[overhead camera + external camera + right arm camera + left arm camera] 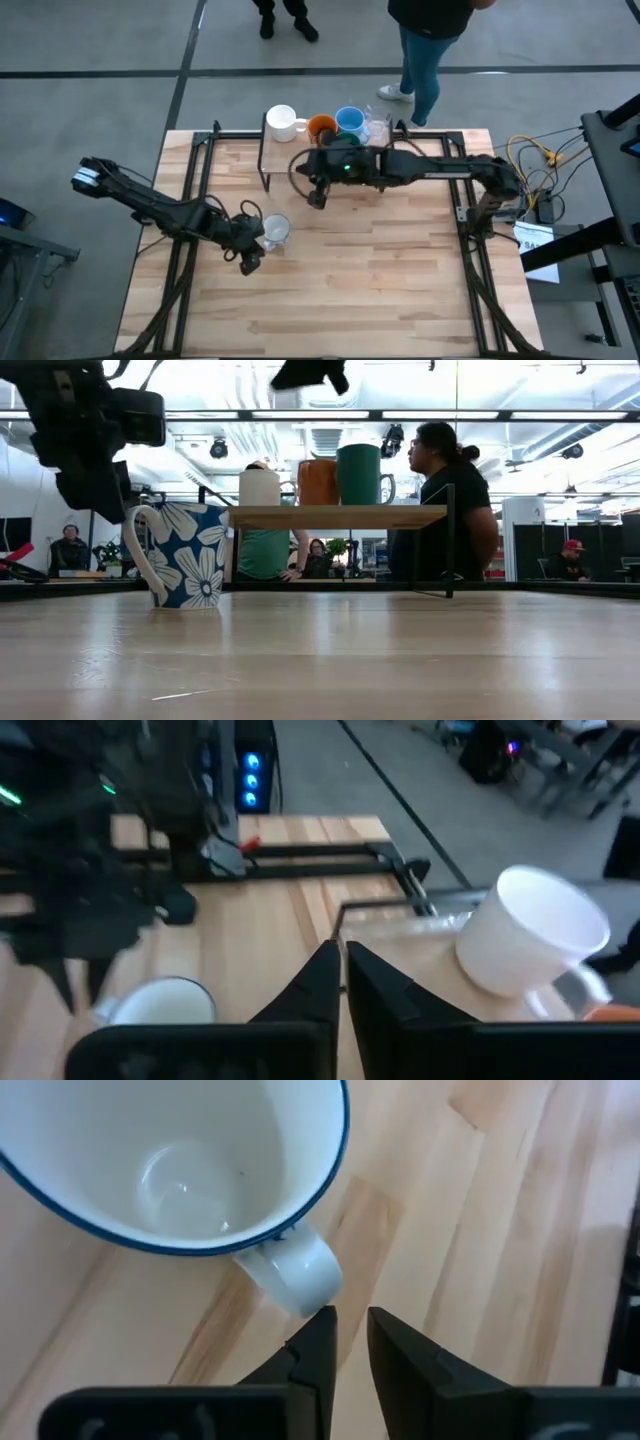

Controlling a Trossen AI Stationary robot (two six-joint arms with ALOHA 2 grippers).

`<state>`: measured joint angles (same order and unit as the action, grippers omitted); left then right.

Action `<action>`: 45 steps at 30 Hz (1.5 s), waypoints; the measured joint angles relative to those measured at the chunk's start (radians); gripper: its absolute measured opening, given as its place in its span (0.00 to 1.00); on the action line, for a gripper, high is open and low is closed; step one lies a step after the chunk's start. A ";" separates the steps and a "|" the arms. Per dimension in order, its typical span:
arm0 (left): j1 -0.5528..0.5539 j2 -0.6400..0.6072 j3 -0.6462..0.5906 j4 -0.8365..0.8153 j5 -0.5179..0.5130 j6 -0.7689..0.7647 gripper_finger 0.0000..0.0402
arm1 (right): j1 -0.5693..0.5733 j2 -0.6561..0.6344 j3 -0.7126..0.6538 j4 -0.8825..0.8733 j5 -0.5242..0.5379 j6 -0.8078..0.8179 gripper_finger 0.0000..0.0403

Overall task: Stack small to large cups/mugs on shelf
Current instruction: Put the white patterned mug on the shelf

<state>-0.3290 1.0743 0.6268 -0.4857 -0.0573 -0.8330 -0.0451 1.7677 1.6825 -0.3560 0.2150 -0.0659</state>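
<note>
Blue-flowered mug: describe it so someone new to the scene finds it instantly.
Start at the big wooden table, then skip the small shelf at its far edge, where the other mugs stand in a row. The blue-flowered mug stands alone on the tabletop by the left hand. It is the only patterned one: white flowers on dark blue, white inside.

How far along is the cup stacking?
Mostly done: the white mug, orange mug, light blue mug and dark green cup stand on the shelf. The left tool sits empty beside the patterned mug handle. That mug remains on the table.
</note>
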 joint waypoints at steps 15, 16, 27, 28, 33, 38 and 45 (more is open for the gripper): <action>0.000 0.060 0.043 -0.084 -0.117 -0.150 0.20 | 0.012 -0.178 -0.009 -0.116 0.014 -0.004 0.29; 0.000 0.061 0.043 -0.092 -0.132 -0.164 0.20 | 0.016 -0.178 -0.014 -0.119 0.014 -0.007 0.30; 0.000 0.059 0.052 -0.147 -0.206 -0.286 0.20 | 0.053 -0.179 -0.077 -0.049 -0.013 -0.016 0.32; 0.000 0.062 0.055 -0.152 -0.210 -0.294 0.20 | 0.053 -0.179 -0.077 -0.049 -0.013 -0.016 0.32; 0.000 0.061 0.083 -0.153 -0.214 -0.339 0.20 | 0.053 -0.179 -0.077 -0.044 -0.013 -0.028 0.33; 0.001 0.063 0.132 -0.151 -0.233 -0.339 0.20 | 0.053 -0.179 -0.077 -0.023 -0.029 -0.048 0.33; 0.008 0.063 0.133 -0.169 -0.162 -0.360 0.20 | 0.053 -0.179 -0.077 -0.020 -0.060 -0.074 0.33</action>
<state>-0.3206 1.1373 0.7601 -0.6552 -0.2195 -1.1926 0.0082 1.5883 1.6058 -0.3756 0.1548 -0.1402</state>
